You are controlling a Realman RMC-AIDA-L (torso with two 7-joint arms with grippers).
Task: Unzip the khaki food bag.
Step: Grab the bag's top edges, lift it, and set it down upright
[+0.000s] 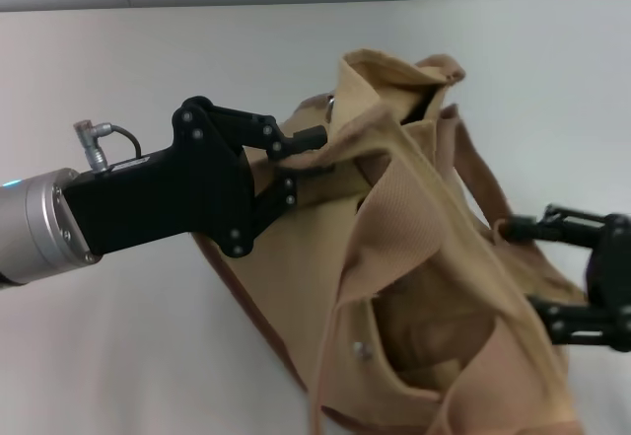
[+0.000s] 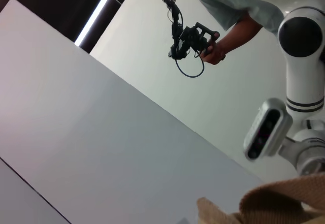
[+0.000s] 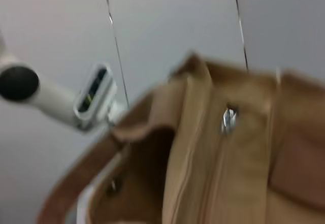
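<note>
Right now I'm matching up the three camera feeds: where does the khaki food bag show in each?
Head view: khaki food bag centre-right, between both grippers.
Left wrist view: only a tan corner at the lower edge.
Right wrist view: fills the lower right.
Shared landmark: the tan webbing handle.

A matte black, screw-studded left gripper (image 1: pixel 308 155) was mounted on a silver cylindrical wrist (image 1: pixel 39 226), beside a grey cable connector (image 1: pixel 94 143); the right gripper (image 1: pixel 552 272) was black.
</note>
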